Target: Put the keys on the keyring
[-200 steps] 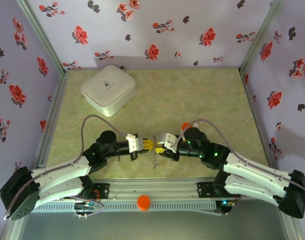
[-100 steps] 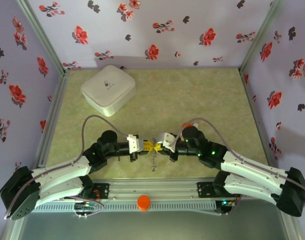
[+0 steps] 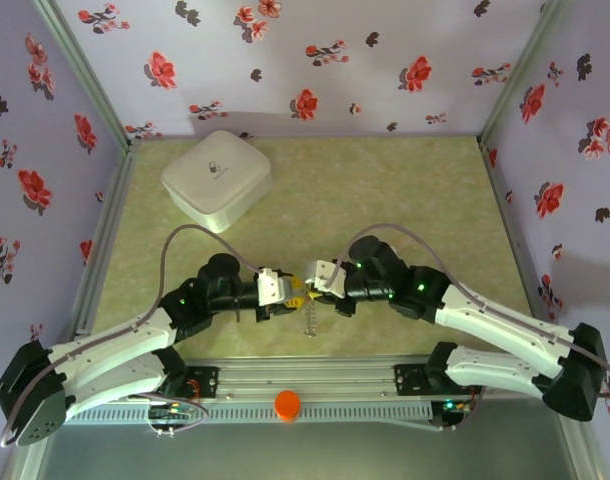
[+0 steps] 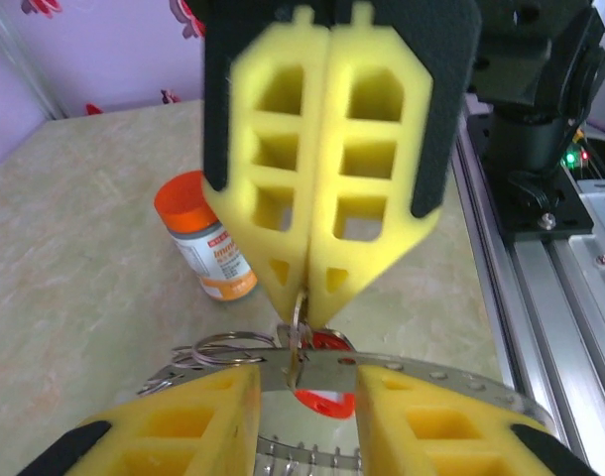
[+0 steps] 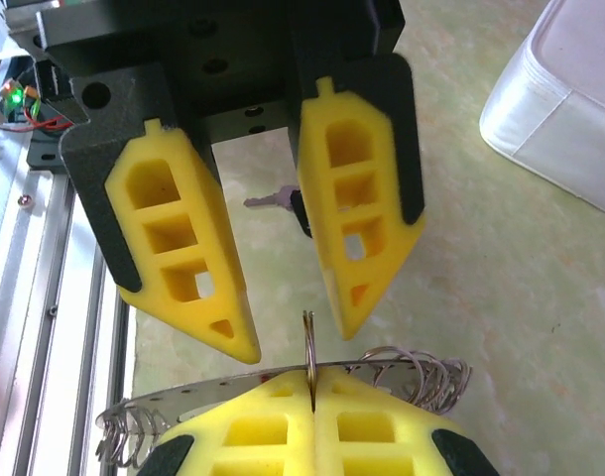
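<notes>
The keyring is a flat grey metal band with holes and several thin wire loops; it hangs between both grippers above the table. My right gripper is shut on one thin loop of it, standing edge-on between the pads, and points down from the top in the left wrist view. My left gripper is open, its fingertips either side of the loop, and faces the right one. The red key hangs just behind the band. The black-headed key lies on the table.
An orange pill bottle stands on the table beyond the grippers. A white square box sits at the back left. The metal rail runs along the near edge, with an orange knob on it.
My right gripper shut on the loop and turned a little. My left gripper, shut until a moment ago, has opened. Both gripper tips still meet over the keyring.
</notes>
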You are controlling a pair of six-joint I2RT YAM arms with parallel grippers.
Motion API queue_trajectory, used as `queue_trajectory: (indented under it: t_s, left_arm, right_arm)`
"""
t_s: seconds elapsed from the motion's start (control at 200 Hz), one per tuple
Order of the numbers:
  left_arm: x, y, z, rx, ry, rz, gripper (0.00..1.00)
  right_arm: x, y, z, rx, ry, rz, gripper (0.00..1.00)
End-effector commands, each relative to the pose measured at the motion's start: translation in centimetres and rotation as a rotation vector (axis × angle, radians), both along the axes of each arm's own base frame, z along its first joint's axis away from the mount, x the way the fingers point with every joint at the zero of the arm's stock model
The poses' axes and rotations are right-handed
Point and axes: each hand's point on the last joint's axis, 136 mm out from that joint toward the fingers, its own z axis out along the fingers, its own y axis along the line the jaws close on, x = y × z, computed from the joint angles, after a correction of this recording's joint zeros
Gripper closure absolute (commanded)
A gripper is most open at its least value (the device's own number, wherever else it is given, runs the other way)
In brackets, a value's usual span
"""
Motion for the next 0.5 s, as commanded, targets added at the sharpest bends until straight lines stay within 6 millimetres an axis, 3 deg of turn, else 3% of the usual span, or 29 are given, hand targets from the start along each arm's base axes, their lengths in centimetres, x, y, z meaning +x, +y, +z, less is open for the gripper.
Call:
queue_trajectory:
  t_s: [0.0, 0.22, 0.405, 0.495]
  left_arm:
    - [-0.4, -0.3, 0.2, 0.021, -0.011, -0.037, 0.74]
    - [-0.7, -0.7, 0.7, 0.005, -0.006, -0.056, 0.81]
    - [-0.7, -0.9, 1.1, -0.016, -0.021, -0.058, 1.0]
    - [-0.7, -0.8, 1.4, -0.036, -0.033, -0.055, 1.0]
  right_arm:
    - [-0.2, 0.1, 0.4, -0.062, -0.037, 0.049, 1.0]
    - [-0.1, 0.7, 0.0, -0.137, -0.047, 0.092, 1.0]
    - [-0.5, 1.0, 0.0, -0.107, -0.026, 0.103, 1.0]
    - [-0.1, 0.7, 0.8, -0.021, -0.011, 0.06, 0.85]
